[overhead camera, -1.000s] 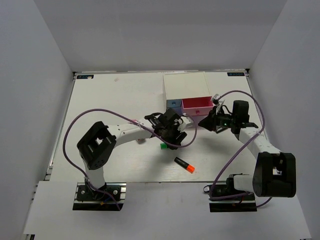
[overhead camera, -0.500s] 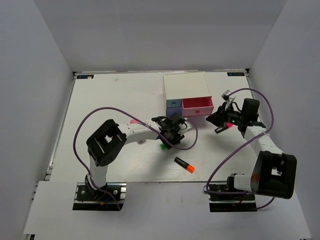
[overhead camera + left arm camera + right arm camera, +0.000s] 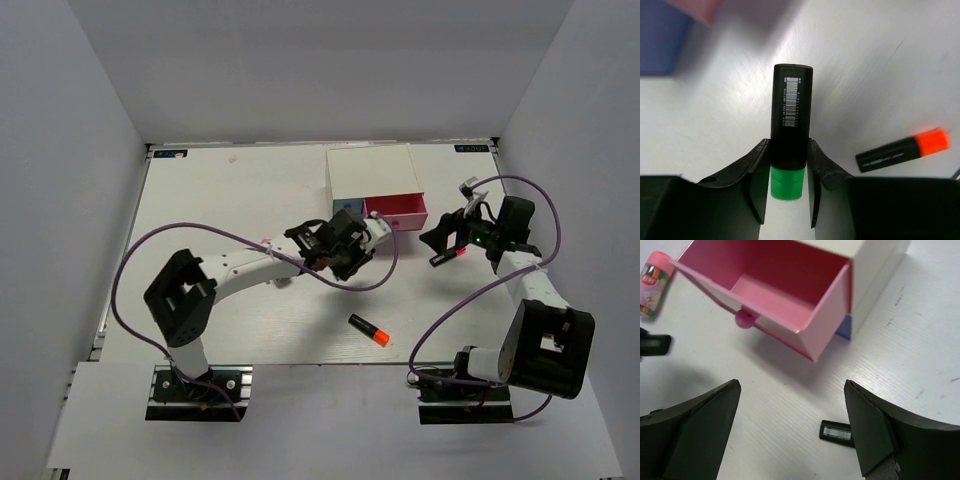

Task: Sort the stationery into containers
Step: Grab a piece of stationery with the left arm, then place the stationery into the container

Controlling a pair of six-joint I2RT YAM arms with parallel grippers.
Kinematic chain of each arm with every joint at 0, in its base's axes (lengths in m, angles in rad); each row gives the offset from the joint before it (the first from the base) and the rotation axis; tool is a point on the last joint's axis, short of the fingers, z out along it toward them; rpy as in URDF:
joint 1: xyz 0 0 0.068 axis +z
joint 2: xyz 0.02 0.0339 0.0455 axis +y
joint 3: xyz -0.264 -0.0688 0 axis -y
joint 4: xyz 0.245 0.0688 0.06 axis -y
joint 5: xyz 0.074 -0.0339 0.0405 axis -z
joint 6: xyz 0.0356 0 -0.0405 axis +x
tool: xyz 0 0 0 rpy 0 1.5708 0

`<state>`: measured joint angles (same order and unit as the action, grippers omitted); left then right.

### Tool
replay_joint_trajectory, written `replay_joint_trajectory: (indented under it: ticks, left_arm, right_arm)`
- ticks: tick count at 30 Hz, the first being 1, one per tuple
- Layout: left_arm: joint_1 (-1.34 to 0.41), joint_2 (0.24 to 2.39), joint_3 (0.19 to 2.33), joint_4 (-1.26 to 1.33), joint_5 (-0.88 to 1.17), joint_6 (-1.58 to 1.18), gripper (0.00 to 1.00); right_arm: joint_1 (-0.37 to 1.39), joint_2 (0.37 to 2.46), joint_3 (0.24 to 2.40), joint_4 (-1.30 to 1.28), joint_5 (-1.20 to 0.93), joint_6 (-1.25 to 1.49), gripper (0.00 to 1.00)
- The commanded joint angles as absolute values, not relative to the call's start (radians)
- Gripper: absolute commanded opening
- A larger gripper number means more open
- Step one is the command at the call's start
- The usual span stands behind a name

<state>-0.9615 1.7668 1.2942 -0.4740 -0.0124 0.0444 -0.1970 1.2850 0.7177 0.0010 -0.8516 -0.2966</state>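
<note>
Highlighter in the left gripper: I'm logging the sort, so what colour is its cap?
Green; the cap shows best in the left wrist view.

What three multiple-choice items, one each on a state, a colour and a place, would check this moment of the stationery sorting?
1. The pink drawer is:
A. shut
B. pulled out
C. lying upside down

2. The cap of the held highlighter in the left gripper is:
A. green
B. pink
C. orange

3. The orange-capped highlighter is:
A. inside the pink drawer
B. in the left gripper
C. lying on the table

Answers:
1 B: the right wrist view shows the drawer standing out from its box with its inside bare.
2 A: a green cap sits between the two fingers in the left wrist view.
3 C: the top view shows it flat on the table, apart from both arms.
</note>
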Motion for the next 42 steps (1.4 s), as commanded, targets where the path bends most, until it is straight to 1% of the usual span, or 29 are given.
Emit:
replay_joint_trajectory:
  ticks: [1,5,6,8,11,12,14,15,16,17,20,24,31,34,37,38,42]
  left_arm:
    - [-0.946,1.671,1.38,-0.39,-0.027,0.049,0.08]
    - [-0.946,1.68,1.491,-0.39,-0.044,0.115,0.07]
    - [-0.946,1.692,1.506,-0.39,-0.035,0.127,0.04]
    - [-0.946,1.703,1.546,-0.361,-0.025,0.167,0.04]
    - [-0.937,1.715,1.578,-0.319,0.018,0.268,0.04]
    - [-0.937,1.735,1.594,-0.319,0.075,0.309,0.06]
    - [-0.927,1.817,1.705,-0.342,0.075,0.373,0.08]
    - [-0.914,1.851,1.795,-0.391,0.121,0.391,0.08]
    - [-0.902,1.87,1.805,-0.376,0.139,0.406,0.12]
    - [-0.902,1.89,1.805,-0.348,0.17,0.416,0.13]
    - [-0.878,1.94,1.852,-0.334,0.206,0.46,0.14]
    - [-0.868,1.976,1.842,-0.278,0.216,0.479,0.14]
    - [-0.848,2.011,1.821,-0.221,0.195,0.491,0.17]
    - [-0.848,2.032,1.832,-0.221,0.195,0.491,0.22]
    - [-0.848,2.023,1.807,-0.221,0.195,0.491,0.33]
    - [-0.848,2.023,1.807,-0.221,0.195,0.491,0.34]
    - [-0.848,2.002,1.776,-0.212,0.186,0.491,0.42]
  right_arm:
    - [-0.231,1.305,0.796,0.022,-0.833,-0.314,0.9]
    - [-0.258,1.319,0.811,0.002,-0.861,-0.321,0.77]
    - [-0.262,1.318,0.808,0.002,-0.87,-0.33,0.73]
    - [-0.278,1.318,0.808,0.003,-0.888,-0.334,0.72]
    - [-0.294,1.318,0.804,0.002,-0.906,-0.337,0.72]
    - [-0.295,1.321,0.804,-0.027,-0.911,-0.35,0.7]
    - [-0.299,1.313,0.796,-0.038,-0.917,-0.362,0.7]
    - [-0.299,1.313,0.795,-0.04,-0.917,-0.364,0.7]
    - [-0.296,1.312,0.793,-0.046,-0.917,-0.376,0.7]
    - [-0.302,1.31,0.792,-0.054,-0.917,-0.382,0.7]
    - [-0.307,1.302,0.79,-0.066,-0.917,-0.4,0.7]
    - [-0.314,1.292,0.787,-0.072,-0.914,-0.419,0.73]
    - [-0.328,1.287,0.772,-0.064,-0.93,-0.416,0.73]
    - [-0.328,1.286,0.77,-0.06,-0.928,-0.416,0.73]
    - [-0.33,1.282,0.769,-0.058,-0.917,-0.417,0.82]
    - [-0.33,1.284,0.77,-0.058,-0.917,-0.431,0.9]
    - [-0.331,1.289,0.773,-0.045,-0.911,-0.474,0.9]
